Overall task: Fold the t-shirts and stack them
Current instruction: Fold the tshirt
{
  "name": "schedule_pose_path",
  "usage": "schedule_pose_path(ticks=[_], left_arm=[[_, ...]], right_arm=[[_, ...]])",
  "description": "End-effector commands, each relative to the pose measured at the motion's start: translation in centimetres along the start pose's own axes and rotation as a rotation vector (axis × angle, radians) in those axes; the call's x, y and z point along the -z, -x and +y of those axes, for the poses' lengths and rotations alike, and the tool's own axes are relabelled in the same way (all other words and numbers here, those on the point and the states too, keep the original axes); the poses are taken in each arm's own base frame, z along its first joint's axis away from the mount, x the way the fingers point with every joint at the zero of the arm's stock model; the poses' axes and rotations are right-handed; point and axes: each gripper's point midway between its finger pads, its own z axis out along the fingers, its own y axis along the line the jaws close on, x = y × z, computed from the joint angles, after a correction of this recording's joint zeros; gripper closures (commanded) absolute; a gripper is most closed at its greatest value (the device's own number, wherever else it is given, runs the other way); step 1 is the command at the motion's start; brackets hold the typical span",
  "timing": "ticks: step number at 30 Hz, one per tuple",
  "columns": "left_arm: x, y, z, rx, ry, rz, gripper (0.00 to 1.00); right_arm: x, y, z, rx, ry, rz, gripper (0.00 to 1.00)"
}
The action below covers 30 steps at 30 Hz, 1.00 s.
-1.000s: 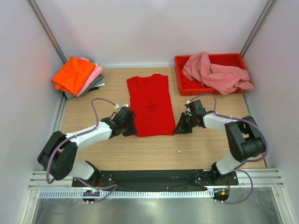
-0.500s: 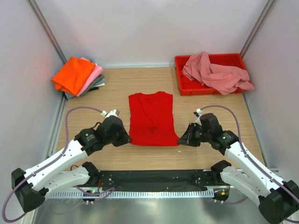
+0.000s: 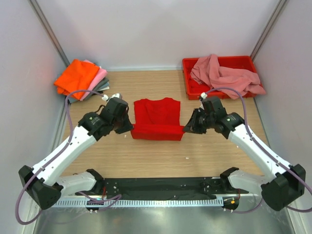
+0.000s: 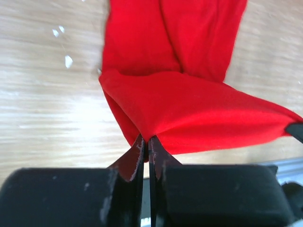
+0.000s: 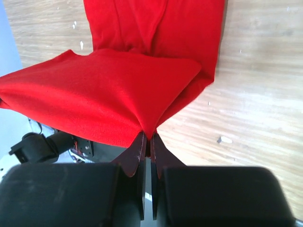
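Left tool (image 4: 146, 140), right tool (image 5: 147, 137) — each clamps a red t-shirt (image 3: 157, 117) corner (lifted).

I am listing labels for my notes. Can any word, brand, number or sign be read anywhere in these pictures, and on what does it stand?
None can be read: the red t-shirt, the stacked t-shirts, the pink t-shirt and the red tray show no print or label.

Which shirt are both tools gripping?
The bright red shirt mid-table: the left tool and right tool each pinch a corner. The pink shirt lies crumpled in the tray; the orange-topped stack sits far left.
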Motion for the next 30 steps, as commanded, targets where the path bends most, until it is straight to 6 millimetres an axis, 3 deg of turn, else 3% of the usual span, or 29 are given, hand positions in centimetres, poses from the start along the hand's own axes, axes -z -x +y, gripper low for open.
schedule_pose_path(ticks=[1,6,7,8,12,13,14,15,16,17,18,19,20,21,22,23,24,25,26,27,29,30], left_arm=[[-0.6,2.3,0.4,-0.054,0.02,-0.017,0.96],[-2.3,5.4,-0.3,-0.056,0.009,-0.013,0.97],[-3.4,5.7,-0.4,-0.057,0.017,0.002,0.97],[-3.4,7.1,-0.7,-0.046,0.01,-0.016,0.97],[-5.8,9.3,-1.3,-0.032,-0.006,0.023,0.98],[-5.9,10.6,-1.7,-0.025,-0.025,0.01,0.98],[-7.8,10.7,-1.3,-0.017,-0.002,0.047,0.98],[-8.3,11.2,-1.3,-0.009,-0.007,0.058,0.98],[-8.6,12.7,-1.8,0.005,-0.035,0.059,0.98],[-10.8,12.7,-1.3,0.012,-0.013,0.105,0.98],[-11.8,13.1,-1.0,0.024,0.0,0.125,0.96],[-11.9,15.3,-1.8,0.035,-0.041,0.106,0.93],[-12.8,16.3,-1.9,0.047,-0.041,0.109,0.9],[-16.7,15.8,-0.6,0.064,0.002,0.179,0.81],[-16.1,19.3,-2.5,0.067,-0.073,0.143,0.46],[-17.6,20.4,-2.2,0.08,-0.063,0.158,0.34],[-21.4,17.8,0.2,0.13,0.027,0.31,0.26],[-19.9,23.2,-2.1,0.125,-0.071,0.176,0.18],[-19.9,23.8,-2.8,0.15,-0.126,0.183,0.13],[-20.0,24.8,-3.3,0.185,-0.159,0.159,0.07],[-19.9,25.0,-3.1,0.213,-0.177,0.161,0.04],[-19.3,26.9,-4.1,0.197,-0.231,0.07,0.03]], right_arm=[[0.1,3.6,0.9,0.06,-0.032,-0.082,0.98],[-1.6,7.4,1.6,0.08,-0.064,-0.103,0.99],[-1.9,8.0,1.5,0.08,-0.073,-0.104,0.98],[-2.2,8.5,1.5,0.079,-0.077,-0.108,0.99],[-3.4,11.7,2.0,0.081,-0.085,-0.128,0.99],[-4.4,11.9,1.5,0.077,-0.103,-0.106,0.99],[-5.0,12.4,1.6,0.078,-0.1,-0.104,0.99],[-5.0,13.5,2.0,0.08,-0.093,-0.117,0.99],[-6.5,13.9,1.0,0.062,-0.118,-0.093,0.98],[-7.1,14.8,0.9,0.06,-0.121,-0.098,0.98],[-7.1,16.4,1.8,0.064,-0.098,-0.118,0.99],[-9.4,17.2,0.1,0.036,-0.134,-0.083,0.99],[-10.3,18.4,-0.2,0.027,-0.142,-0.085,0.98],[-10.4,21.2,0.7,0.021,-0.143,-0.116,0.97],[-11.2,23.1,0.1,-0.001,-0.154,-0.127,0.61],[-15.3,22.4,-3.5,-0.057,-0.248,-0.029,0.4],[-13.7,27.7,-1.0,-0.043,-0.227,-0.152,0.27],[-14.1,29.1,-0.9,-0.057,-0.219,-0.16,0.14],[-17.2,28.3,-3.8,-0.106,-0.269,-0.079,0.13],[-14.6,31.6,-0.9,-0.099,-0.201,-0.189,0.12],[-13.6,32.2,-0.3,-0.11,-0.196,-0.217,0.11],[-12.2,31.1,0.1,-0.11,-0.205,-0.204,0.11]])
